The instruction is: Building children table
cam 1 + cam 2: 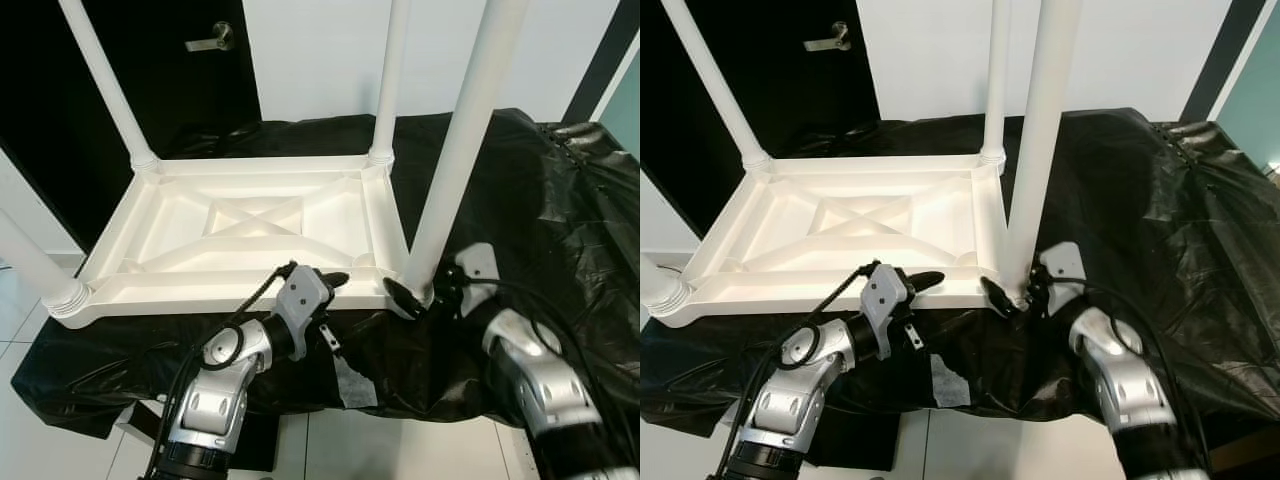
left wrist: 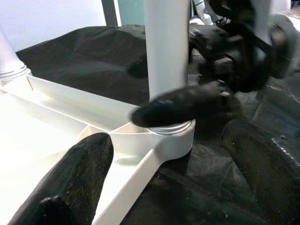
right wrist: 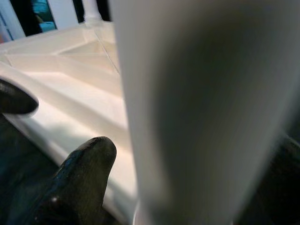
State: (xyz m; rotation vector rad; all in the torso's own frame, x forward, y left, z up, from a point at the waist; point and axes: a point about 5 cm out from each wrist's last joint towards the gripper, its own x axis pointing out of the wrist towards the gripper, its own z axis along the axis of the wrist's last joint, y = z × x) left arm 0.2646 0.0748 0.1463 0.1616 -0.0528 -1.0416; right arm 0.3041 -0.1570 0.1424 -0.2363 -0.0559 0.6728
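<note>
We see the white children's table [image 1: 240, 235] lying upside down on a surface draped in black plastic sheet [image 1: 520, 200], its ribbed underside facing up with a cross brace in the middle. Legs rise from its corners: one at the far corner toward ten o'clock [image 1: 105, 85], one at the far corner toward twelve o'clock [image 1: 392, 80], one cut off by the frame edge at nine o'clock [image 1: 35, 270], and the near leg [image 1: 455, 150] standing tilted at the corner toward four o'clock. Our right claw [image 1: 420, 293] is beside the base of that near leg, one black finger [image 1: 402, 295] lying against the leg just above the threaded collar where it meets the corner socket; in the right wrist view the white leg [image 3: 201, 108] sits close beside the fingers [image 3: 82, 178]. Our left claw [image 1: 335, 278] hovers at the near rim of the upturned frame toward six o'clock, its fingers [image 2: 70, 183] spread apart and holding nothing, pointing toward the same corner [image 2: 164, 136]. A dark door with a metal handle [image 1: 212, 42] stands behind at eleven o'clock, beside a white wall [image 1: 310, 50].
</note>
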